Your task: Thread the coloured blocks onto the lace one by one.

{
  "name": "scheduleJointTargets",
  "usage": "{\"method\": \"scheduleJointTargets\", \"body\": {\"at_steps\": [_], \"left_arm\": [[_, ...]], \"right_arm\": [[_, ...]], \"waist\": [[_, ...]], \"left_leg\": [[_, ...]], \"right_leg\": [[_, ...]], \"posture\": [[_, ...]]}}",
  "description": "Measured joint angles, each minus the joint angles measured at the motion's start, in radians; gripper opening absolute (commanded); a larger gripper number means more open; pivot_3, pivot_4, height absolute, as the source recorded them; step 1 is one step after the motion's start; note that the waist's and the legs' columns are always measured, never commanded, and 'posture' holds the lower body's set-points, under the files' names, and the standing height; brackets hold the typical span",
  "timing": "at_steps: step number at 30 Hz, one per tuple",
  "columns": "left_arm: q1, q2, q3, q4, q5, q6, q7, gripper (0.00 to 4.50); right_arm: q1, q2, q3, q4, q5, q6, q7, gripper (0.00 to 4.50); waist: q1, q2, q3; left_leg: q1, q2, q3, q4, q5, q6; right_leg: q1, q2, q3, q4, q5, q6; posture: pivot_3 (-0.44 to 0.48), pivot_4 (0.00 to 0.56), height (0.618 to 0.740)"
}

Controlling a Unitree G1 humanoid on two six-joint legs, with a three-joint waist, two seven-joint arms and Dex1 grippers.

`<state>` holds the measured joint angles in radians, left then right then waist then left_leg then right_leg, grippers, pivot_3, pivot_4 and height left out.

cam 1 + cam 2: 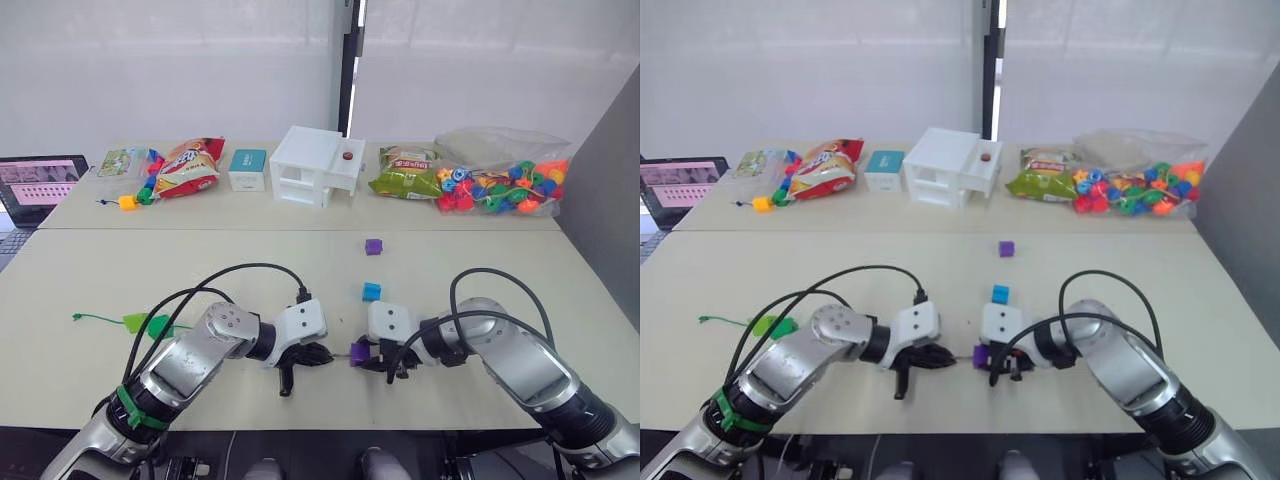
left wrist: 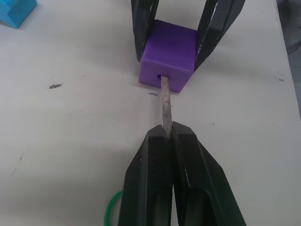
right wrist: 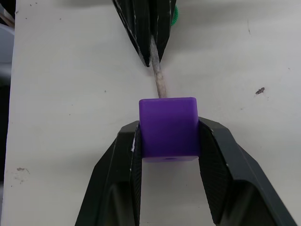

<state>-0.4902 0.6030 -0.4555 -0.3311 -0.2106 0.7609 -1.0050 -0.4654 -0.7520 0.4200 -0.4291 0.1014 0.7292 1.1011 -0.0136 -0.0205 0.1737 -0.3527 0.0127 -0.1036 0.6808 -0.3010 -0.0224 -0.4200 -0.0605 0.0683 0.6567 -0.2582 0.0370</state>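
Looks like a robotics lab or test room, not anyone's home. Plain pale tabletop (image 1: 500, 290), actually two pushed together, up against blank white wall panels (image 1: 170, 60) with a dark post between them. There's a laptop (image 1: 38, 185) open at the left edge showing some screen. Along the back it's staged props: snack bags (image 1: 188, 167), a small teal box (image 1: 247, 168), a white toy house thing (image 1: 310, 165) and a clear bag of coloured beads (image 1: 500, 185).
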Motion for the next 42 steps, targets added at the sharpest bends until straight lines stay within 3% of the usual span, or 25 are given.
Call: {"method": "scheduleJointTargets", "body": {"at_steps": [6,23,30,38,42], "left_arm": [[-0.026,-0.055,-0.037,0.054,0.021,-0.032,-0.002,0.0],[-0.031,-0.087,-0.029,0.169,0.052,-0.167,-0.057,0.0],[-0.018,-0.037,0.033,0.186,0.053,-0.289,-0.083,2.3],[0.055,0.105,0.127,0.124,0.009,-0.306,-0.164,2.3],[0.113,0.113,0.129,0.129,0.008,-0.332,-0.171,2.3]], "right_arm": [[0.0,0.029,0.006,-0.006,0.001,0.012,-0.01,1.15],[0.006,0.058,0.006,-0.014,-0.003,0.055,-0.034,1.15],[0.01,0.074,0.006,-0.016,-0.002,0.059,-0.058,1.15],[0.019,0.07,0.008,-0.018,0.0,0.04,-0.072,1.15],[0.019,0.067,0.007,-0.018,0.0,0.039,-0.072,1.15]], "waist": [[-0.01,0.0,0.0],[-0.004,-0.001,-0.001],[-0.023,-0.001,-0.001],[-0.033,-0.001,-0.001],[-0.03,-0.001,-0.001]], "left_leg": [[0.0,0.0,0.0,0.0,0.0,0.0],[0.001,0.0,0.0,0.001,0.0,0.0],[0.001,0.001,0.0,0.0,0.0,0.0],[0.002,0.001,0.0,-0.001,0.0,0.0],[0.001,0.001,0.0,-0.001,0.0,0.0]], "right_leg": [[-0.002,0.001,0.0,0.002,0.0,0.0],[0.001,0.0,0.0,0.0,0.0,0.0],[-0.001,0.001,0.0,0.003,0.0,0.0],[-0.002,0.001,0.0,0.006,0.0,0.0],[-0.002,0.001,0.0,0.005,0.0,0.0]], "posture": [[0.0,0.15,0.74],[0.0,0.15,0.74],[0.0,0.15,0.74],[0.0,0.15,0.74],[0.0,0.15,0.74]]}}
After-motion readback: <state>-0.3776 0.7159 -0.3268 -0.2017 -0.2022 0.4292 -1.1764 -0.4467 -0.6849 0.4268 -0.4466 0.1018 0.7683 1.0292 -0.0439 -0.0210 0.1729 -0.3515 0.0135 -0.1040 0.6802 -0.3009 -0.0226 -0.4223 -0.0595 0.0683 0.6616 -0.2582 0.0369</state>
